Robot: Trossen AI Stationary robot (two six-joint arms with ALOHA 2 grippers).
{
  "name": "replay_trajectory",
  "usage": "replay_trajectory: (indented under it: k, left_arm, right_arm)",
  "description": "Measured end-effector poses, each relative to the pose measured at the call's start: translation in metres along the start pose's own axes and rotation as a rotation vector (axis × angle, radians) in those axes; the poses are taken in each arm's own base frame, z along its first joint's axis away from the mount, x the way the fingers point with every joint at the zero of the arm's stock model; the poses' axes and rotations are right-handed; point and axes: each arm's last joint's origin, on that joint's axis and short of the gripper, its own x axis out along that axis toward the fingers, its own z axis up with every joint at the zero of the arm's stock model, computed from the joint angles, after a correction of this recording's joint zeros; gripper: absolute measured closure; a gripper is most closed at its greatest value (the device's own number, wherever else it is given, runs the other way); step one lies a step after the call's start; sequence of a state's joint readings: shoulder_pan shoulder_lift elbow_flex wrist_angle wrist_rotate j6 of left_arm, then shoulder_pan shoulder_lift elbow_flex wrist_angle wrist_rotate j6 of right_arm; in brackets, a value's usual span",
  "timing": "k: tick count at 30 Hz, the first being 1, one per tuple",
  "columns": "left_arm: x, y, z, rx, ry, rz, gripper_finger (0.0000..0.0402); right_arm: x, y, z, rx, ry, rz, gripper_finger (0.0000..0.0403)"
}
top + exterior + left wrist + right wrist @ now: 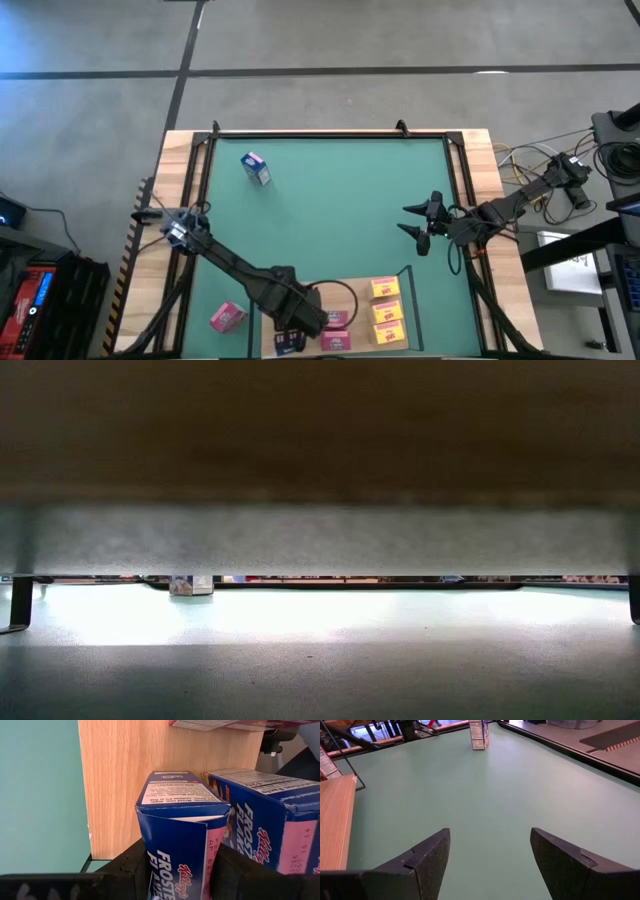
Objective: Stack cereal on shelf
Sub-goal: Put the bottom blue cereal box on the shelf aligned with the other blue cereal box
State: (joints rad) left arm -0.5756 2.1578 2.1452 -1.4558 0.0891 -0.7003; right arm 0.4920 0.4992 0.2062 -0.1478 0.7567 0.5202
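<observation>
The shelf (pixel 355 300), a light-wood board with thin dark posts, lies at the mat's near edge. On its right part lie three yellow cereal boxes (pixel 387 312), with two pink ones (pixel 335 320) beside them. My left gripper (pixel 180 865) points down over the shelf's left part, shut on a blue cereal box (pixel 175 805). This box is close beside a second blue box (pixel 265 815) that rests on the board. My right gripper (pixel 490 860) hangs open over the mat's right side, with nothing between its fingers. My left gripper pinches the blue box between its two fingers (pixel 129 867), one on each of two opposite sides (pixel 212 857). The fingers come from above, pointing down. The box sits over the wooden board beside the other blue box. I cannot tell whether its underside touches the board.
A lone blue box (pixel 256 168) stands on the green mat (pixel 330 210) near its far left corner. A pink box (pixel 227 317) lies left of the shelf. A dark frame rims the mat, and cables lie beyond the table's right edge.
</observation>
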Motion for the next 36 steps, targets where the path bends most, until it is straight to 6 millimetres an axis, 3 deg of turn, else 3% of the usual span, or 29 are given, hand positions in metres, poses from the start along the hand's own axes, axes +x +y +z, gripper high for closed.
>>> replay_trajectory:
  k: [31,36]
  left_arm:
    - [0.0006,-0.0101,-0.0039,0.023,-0.026,-0.027,0.0269]
    - [0.0003,-0.0097,-0.0033,0.040,-0.044,-0.011,0.0252]
  right_arm:
    - [0.0000,0.0000,0.0000,0.000,0.000,0.000,0.0138]
    - [0.0000,0.0000,0.0000,0.000,0.000,0.000,0.0138]
